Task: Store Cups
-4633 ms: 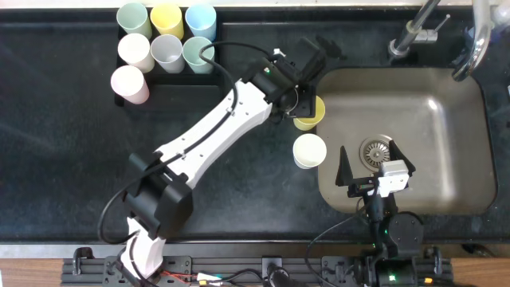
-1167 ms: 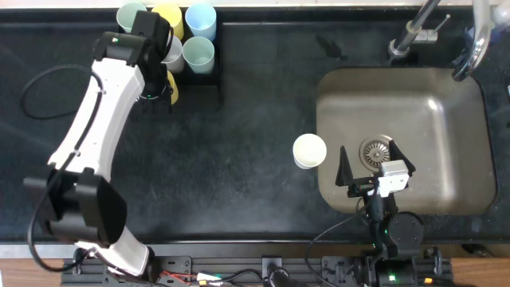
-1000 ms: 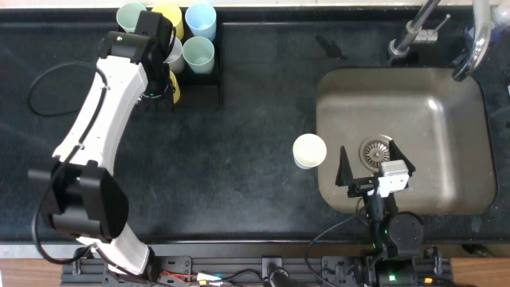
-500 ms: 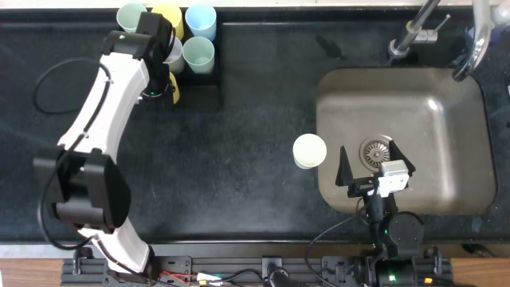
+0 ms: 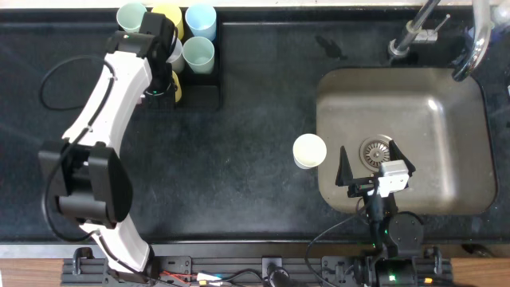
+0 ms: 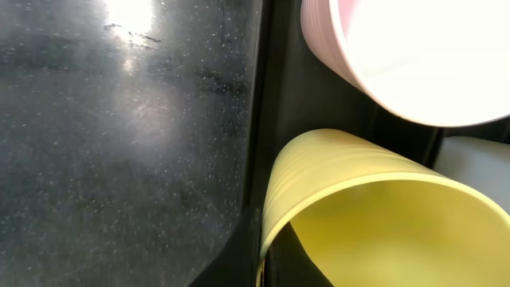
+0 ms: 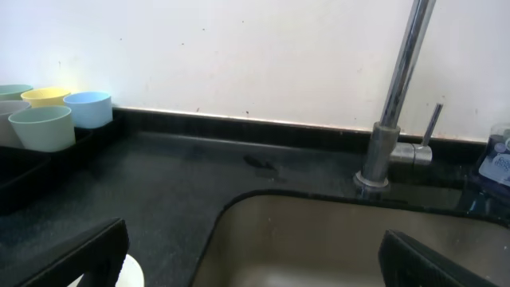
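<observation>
the left hand (image 5: 162,78) grips the yellow cup (image 6: 374,215) by its wall at the front row of the black tray (image 5: 203,96), which sits at the far left of the bench (image 5: 239,183). the cup is just beside a pink cup (image 6: 398,56) and in front of the other cups standing there. the right hand (image 5: 370,155) hangs open over the near side of the sink (image 5: 446,119), and a white cup (image 5: 309,151) stands on the bench just beside the sink's left rim.
</observation>
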